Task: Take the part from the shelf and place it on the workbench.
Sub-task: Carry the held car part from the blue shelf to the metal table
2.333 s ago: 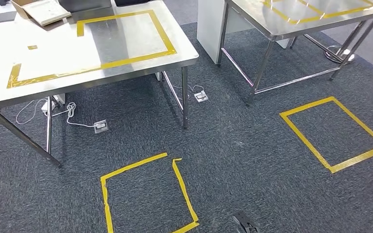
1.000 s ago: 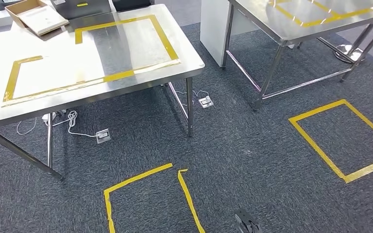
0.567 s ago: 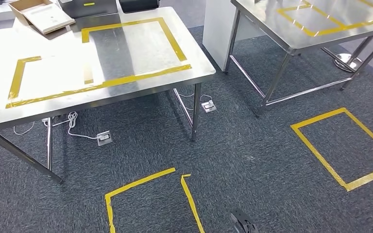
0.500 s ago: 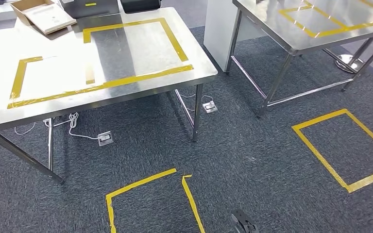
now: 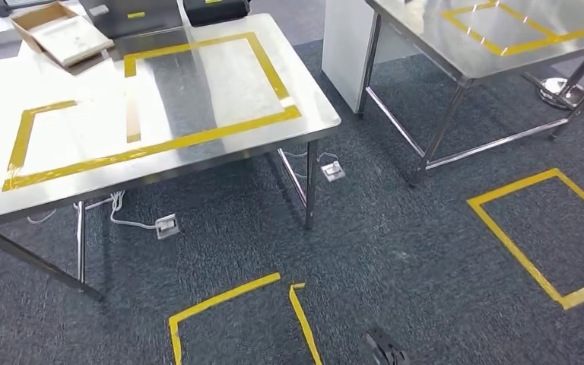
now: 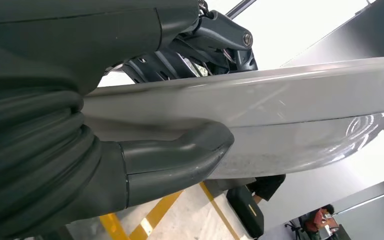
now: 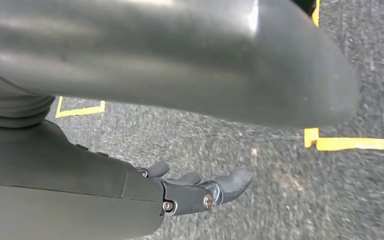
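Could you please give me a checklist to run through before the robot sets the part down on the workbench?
1. Left hand holds the part: ok, thumb pressed against it.
2. Right hand supports it: not ok, hand empty.
3. Workbench bare inside the yellow tape frame: ok.
4. Cardboard box lies outside the frame: ok.
5. Workbench within reach: probably not ok, carpet lies between.

The left hand [image 6: 145,125] is showing a dark grey ribbed cover at the frame's left, a thick matte grey thumb at centre and black fingers with a silver screw at upper centre. The right hand [image 7: 180,192] is showing grey fingers hinged by two silver screws at lower centre.
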`<act>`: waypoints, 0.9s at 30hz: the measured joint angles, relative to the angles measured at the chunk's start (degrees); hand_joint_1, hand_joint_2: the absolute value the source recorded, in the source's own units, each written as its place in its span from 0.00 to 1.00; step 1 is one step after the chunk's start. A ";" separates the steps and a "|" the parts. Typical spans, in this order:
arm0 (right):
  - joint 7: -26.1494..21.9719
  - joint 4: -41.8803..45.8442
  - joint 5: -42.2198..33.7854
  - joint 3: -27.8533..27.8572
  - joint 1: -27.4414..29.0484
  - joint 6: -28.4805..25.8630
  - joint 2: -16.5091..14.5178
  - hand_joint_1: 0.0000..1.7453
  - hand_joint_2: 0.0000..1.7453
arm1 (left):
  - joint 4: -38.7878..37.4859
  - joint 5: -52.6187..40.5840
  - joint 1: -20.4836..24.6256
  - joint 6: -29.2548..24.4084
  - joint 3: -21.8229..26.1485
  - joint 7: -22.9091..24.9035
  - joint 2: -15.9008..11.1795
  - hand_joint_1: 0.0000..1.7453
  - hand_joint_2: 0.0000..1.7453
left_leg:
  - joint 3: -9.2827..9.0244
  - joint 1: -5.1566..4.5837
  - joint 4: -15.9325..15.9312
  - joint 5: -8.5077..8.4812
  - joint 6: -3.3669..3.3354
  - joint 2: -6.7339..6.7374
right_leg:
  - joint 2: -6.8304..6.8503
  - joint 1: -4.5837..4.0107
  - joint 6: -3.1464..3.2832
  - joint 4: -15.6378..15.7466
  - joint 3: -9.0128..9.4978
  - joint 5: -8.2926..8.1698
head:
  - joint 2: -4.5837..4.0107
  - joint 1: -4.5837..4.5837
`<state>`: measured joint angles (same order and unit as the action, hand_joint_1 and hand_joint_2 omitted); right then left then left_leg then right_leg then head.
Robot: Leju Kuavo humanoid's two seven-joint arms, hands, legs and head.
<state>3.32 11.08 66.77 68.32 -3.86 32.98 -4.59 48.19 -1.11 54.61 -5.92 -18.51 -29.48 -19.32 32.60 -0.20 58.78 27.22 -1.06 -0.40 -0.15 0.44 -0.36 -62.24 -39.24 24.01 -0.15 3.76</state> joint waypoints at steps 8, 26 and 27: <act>0.00 0.00 0.01 -0.01 0.02 0.00 0.01 0.00 0.00 | -0.03 0.00 0.02 -0.01 0.00 -0.01 0.04 1.00 1.00 | -0.04 -0.07 0.08 0.26 0.20 -0.05 | 0.01 -0.11 0.13 1.13 0.27 -0.13 | 0.00 -0.02; 0.46 0.00 -0.18 0.33 -0.07 -0.02 -0.22 0.00 0.00 | 1.03 -2.20 -0.50 -0.77 -0.17 1.08 1.39 1.00 1.00 | -0.39 -0.20 0.05 0.99 0.83 -0.12 | -0.06 -0.20 0.32 2.52 0.51 -0.40 | 0.00 -0.13; 0.46 0.00 -0.15 0.33 -0.06 -0.02 -0.23 0.00 0.00 | 1.08 -2.23 -0.49 -0.73 -0.14 1.09 1.39 1.00 1.00 | -0.57 -0.25 0.25 1.19 1.20 -0.19 | -0.05 -0.30 0.67 3.01 0.76 -0.16 | 0.00 -0.13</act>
<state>3.78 11.08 66.63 68.65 -3.92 32.96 -4.82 49.28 -3.35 54.12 -6.66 -18.65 -28.39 -17.93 32.02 -0.45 59.03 28.41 0.14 -0.59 -0.20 0.13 0.31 -59.23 -38.48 23.86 -0.15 3.63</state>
